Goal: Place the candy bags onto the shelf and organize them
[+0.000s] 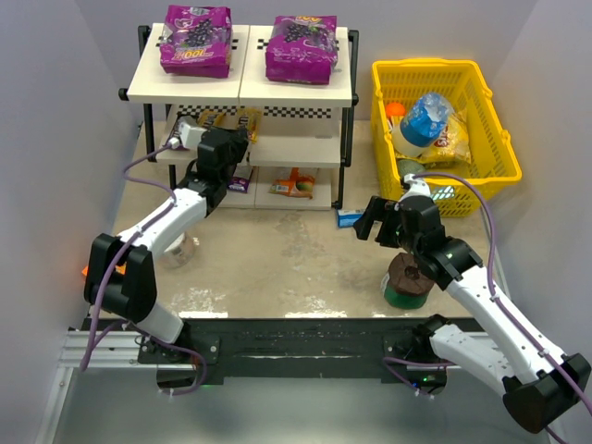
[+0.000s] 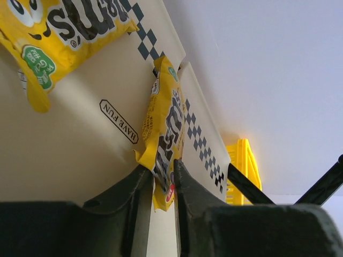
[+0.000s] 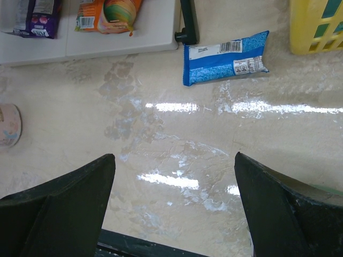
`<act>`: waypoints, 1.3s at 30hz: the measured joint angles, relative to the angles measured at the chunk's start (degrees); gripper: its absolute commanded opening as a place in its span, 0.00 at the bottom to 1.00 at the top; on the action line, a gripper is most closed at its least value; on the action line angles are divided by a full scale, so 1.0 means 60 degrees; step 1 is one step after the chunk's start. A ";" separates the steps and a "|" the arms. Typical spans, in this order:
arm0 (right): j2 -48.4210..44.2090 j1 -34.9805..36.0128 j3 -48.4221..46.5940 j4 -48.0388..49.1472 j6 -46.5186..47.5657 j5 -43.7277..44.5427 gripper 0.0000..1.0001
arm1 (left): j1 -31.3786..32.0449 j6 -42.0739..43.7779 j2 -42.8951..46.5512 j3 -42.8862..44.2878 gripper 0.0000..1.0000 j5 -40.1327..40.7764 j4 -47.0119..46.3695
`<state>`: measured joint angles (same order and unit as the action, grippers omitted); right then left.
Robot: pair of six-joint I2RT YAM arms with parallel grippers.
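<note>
Nearest the lens: my left gripper [image 2: 161, 167], jaws a narrow slot apart, with a yellow packet [image 2: 163, 128] standing on edge in that slot. Both fingers look to touch the wrapper. Whether they pinch it or merely flank it, I cannot tell. The packet is on the middle board of the shelf [image 2: 80, 150], at the seam between its two panels. A second yellow packet [image 2: 59, 27] lies flat on the same board, apart from the first.

My right gripper [image 3: 174, 176] has its jaws spread wide with nothing between them. It hangs over the table [image 3: 161, 118] in front of the shelf's right end.

Blue packet [image 3: 225, 56]: flat on the table, just beside the shelf's front right foot.

Shelf bottom board: orange packet [image 3: 107, 13] and dark-purple packet [image 3: 35, 16], both lying flat.

Shelf top board: two large purple bags [image 1: 195, 39] [image 1: 302, 48], side by side, one per panel.

Yellow basket [image 1: 481, 111]: right of the shelf.
</note>
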<state>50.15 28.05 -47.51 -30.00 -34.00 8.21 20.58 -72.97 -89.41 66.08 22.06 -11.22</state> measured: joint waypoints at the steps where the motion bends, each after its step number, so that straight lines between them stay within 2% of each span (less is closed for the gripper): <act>1: 0.0000 0.0000 0.0000 -0.0004 0.0000 0.0000 0.96 | 0.0000 -0.0007 0.0004 -0.0007 0.31 0.0011 0.0004; 6: -0.0004 0.0000 0.0000 -0.0004 -0.0004 0.0000 0.96 | 0.0000 -0.0087 0.0237 -0.0189 0.47 0.0022 -0.0047; 15: -0.0004 0.0000 0.0000 -0.0004 -0.0007 0.0044 0.97 | 0.0000 0.0040 0.1217 -0.0994 0.64 -0.0266 -0.0058; 17: -0.0004 0.0000 0.0000 -0.0004 -0.0011 0.0044 0.98 | 0.0000 0.0131 0.1461 -0.1195 0.64 -0.0477 -0.0051; 22: -0.0004 0.0000 0.0000 -0.0004 -0.0015 0.0044 0.98 | 0.0000 0.0357 0.1665 -0.1322 0.53 -0.0958 -0.0029; 26: 0.0004 0.0000 0.0000 -0.0004 -0.0062 0.0040 0.97 | 0.0000 0.0397 0.1672 -0.1373 0.35 -0.1075 0.0033; 29: 0.0004 0.0000 0.0000 -0.0004 -0.0084 0.0040 0.97 | 0.0000 0.0382 0.1745 -0.1585 0.28 -0.1064 0.0033; 39: 0.0011 0.0000 0.0004 -0.0004 -0.0084 0.0044 0.97 | 0.0000 0.0521 0.1756 -0.1734 0.17 -0.0914 0.0022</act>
<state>50.22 28.05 -47.48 -30.02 -34.50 8.47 20.58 -69.84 -78.87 55.68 16.58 -11.09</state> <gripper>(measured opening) 0.973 0.203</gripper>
